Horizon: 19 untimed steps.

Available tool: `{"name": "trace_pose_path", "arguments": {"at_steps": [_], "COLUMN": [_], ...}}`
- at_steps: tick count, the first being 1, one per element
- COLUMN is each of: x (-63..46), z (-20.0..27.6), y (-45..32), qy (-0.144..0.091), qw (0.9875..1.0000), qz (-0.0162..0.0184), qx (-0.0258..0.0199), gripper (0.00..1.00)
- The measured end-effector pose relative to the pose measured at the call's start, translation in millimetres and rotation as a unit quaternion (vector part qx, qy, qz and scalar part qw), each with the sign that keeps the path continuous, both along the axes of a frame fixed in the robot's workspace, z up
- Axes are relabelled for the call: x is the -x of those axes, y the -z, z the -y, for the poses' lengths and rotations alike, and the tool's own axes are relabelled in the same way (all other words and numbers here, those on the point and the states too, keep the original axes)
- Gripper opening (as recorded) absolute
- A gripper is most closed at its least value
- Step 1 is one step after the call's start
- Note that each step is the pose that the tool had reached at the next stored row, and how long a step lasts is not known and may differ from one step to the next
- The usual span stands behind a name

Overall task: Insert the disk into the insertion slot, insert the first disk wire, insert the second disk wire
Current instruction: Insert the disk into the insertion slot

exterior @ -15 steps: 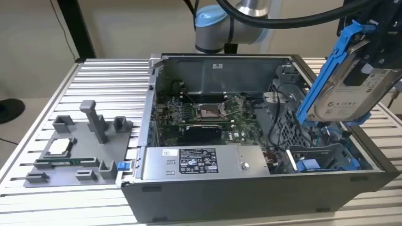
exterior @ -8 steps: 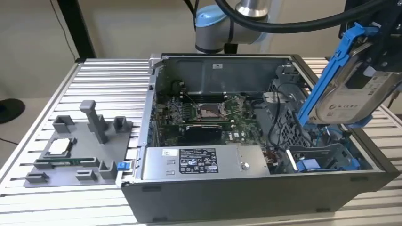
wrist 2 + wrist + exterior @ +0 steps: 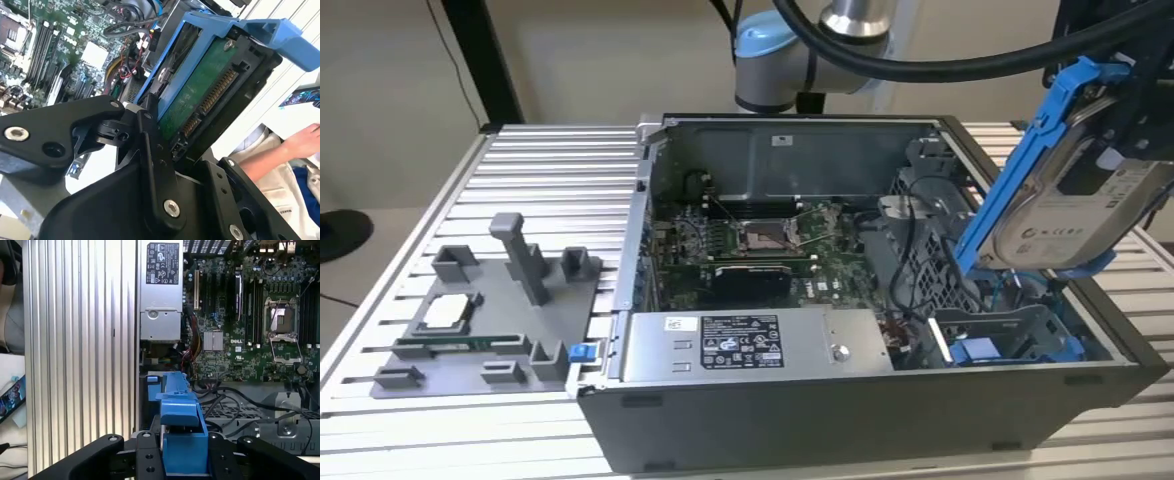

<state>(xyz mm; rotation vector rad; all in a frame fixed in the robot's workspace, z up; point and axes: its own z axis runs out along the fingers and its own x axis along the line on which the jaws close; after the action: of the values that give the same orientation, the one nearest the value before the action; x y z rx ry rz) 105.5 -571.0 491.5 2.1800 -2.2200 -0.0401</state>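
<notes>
The gripper [image 3: 1110,150] is closed on the disk [image 3: 1067,215] and has it pinched by its two broad flat faces. The disk hangs in the air, about upright, and is not in the computer case [image 3: 854,420] yet. In the second wrist view the gripper [image 3: 200,117] shows the disk [image 3: 192,97] from below, with its green board and a row of gold pins.

The insertion slot [image 3: 1001,338] is under the gripper, down in the near corner of the case. It has blue bits in it, and nothing sits in it yet. The black wires [image 3: 907,262] lie loose in the case, near the slot and well below the gripper. They are not plugged into the disk. The silver power box [image 3: 747,345] is beside the slot, farther from the gripper. The case stands on the ribbed metal desk [image 3: 547,165].

I think the disk is hard and stiff, and a bit heavy. It could break if it is bumped or dropped. The blue frame looks smooth, so it might slip. Here the disk is held by its broad flat faces. The green board and gold pins should not be touched.
</notes>
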Motion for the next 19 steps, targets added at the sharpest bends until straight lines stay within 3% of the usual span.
{"name": "trace_pose_path", "arguments": {"at_steps": [14, 16, 19], "x": [0.0, 0.0, -0.7], "z": [0.9, 2.6, 9.5], "y": [1.1, 3.7, 8.6], "qy": [0.000, 0.000, 0.000], "qw": [1.0000, 1.0000, 1.0000], "qz": [0.0000, -0.0002, -0.0010], "qx": [0.0000, 0.0000, -0.0003], "gripper": [0.00, 0.00, 0.00]}}
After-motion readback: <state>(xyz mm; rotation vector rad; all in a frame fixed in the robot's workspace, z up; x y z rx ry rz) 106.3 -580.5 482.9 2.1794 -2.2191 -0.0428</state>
